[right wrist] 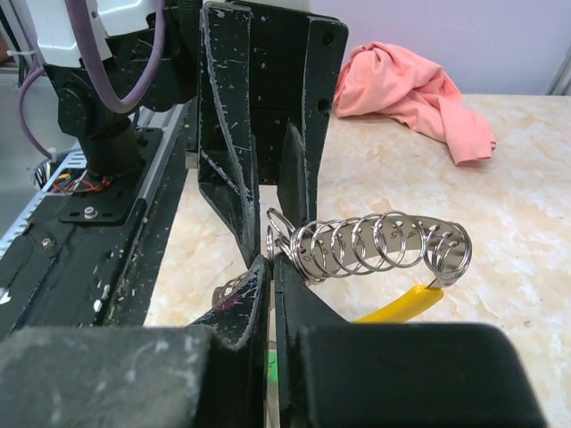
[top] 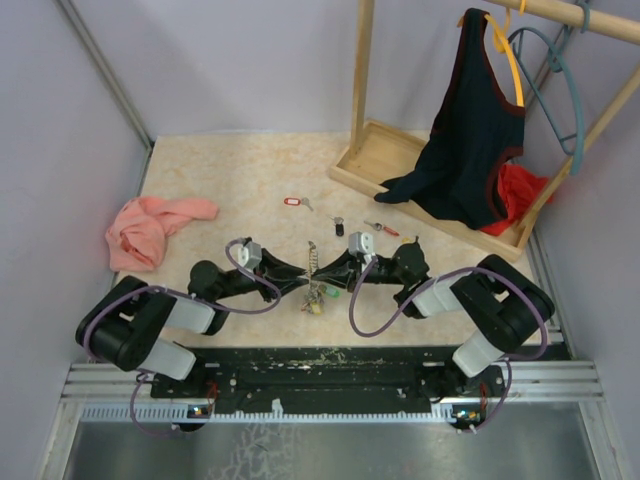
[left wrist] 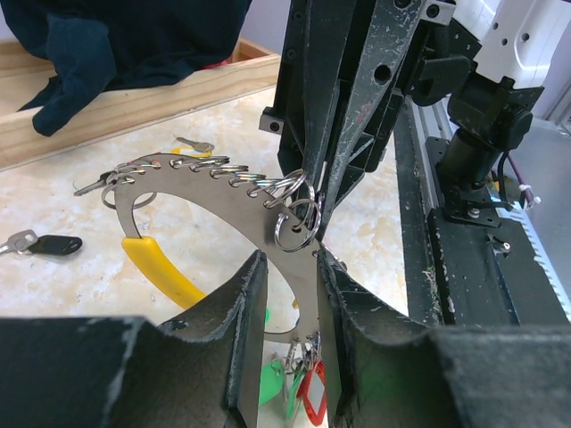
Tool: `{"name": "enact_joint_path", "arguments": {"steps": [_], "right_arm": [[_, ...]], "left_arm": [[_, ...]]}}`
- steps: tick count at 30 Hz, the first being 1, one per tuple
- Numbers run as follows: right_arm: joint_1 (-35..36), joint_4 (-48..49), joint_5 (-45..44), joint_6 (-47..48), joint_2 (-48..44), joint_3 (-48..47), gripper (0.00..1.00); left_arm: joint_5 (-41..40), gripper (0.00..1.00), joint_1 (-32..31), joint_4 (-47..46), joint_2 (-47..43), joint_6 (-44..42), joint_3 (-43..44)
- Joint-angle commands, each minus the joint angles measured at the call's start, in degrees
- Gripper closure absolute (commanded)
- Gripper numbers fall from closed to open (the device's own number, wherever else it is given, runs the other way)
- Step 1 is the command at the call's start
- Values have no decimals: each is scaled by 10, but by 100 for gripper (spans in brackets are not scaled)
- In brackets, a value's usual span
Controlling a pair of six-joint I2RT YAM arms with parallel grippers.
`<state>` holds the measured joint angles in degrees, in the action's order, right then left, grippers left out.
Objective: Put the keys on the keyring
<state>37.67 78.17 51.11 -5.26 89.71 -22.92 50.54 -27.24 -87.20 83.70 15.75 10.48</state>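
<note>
The keyring (top: 312, 262) is a flat silvery band (left wrist: 192, 178) threaded with several small split rings (right wrist: 393, 245) and ending in a yellow handle (left wrist: 161, 272). It is held up between my two grippers at the table's near middle. My right gripper (right wrist: 272, 266) is shut on the keyring's near end. My left gripper (left wrist: 290, 263) is just short of the band with its jaws apart. A bunch of green and red tagged keys (left wrist: 308, 388) hangs below. Loose keys lie farther back: a red-tagged one (top: 293, 202), a black one (top: 338, 226) and a red one (top: 381, 228).
A pink cloth (top: 150, 228) lies at the left. A wooden rack base (top: 400, 165) at the back right holds a dark garment (top: 465, 140), a red cloth (top: 520, 190) and a teal hanger (top: 560, 90). A black rail (top: 320, 375) runs along the near edge.
</note>
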Motion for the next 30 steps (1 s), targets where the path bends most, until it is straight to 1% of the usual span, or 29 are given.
{"name": "enact_joint_path", "arguments": {"steps": [1,8,12,18,21,30], "right_arm": [[-4,50,9,-9,3,-22,100],[-4,52,6,-10,6,-21,100],[-4,45,-31,-1,-1,-16,100],[-5,9,-76,18,-24,-13,100],[-6,-11,-65,23,-29,-16,100],[-6,14,-35,8,-23,-15,100]], "left_arm": [[9,65,2,-140,8,20,8],[11,65,2,-154,1,27,5],[8,66,2,-148,-11,26,1],[-1,67,2,-118,-31,11,-16],[-3,67,2,-100,-43,1,-22],[-6,66,2,-83,-38,-18,-4]]}}
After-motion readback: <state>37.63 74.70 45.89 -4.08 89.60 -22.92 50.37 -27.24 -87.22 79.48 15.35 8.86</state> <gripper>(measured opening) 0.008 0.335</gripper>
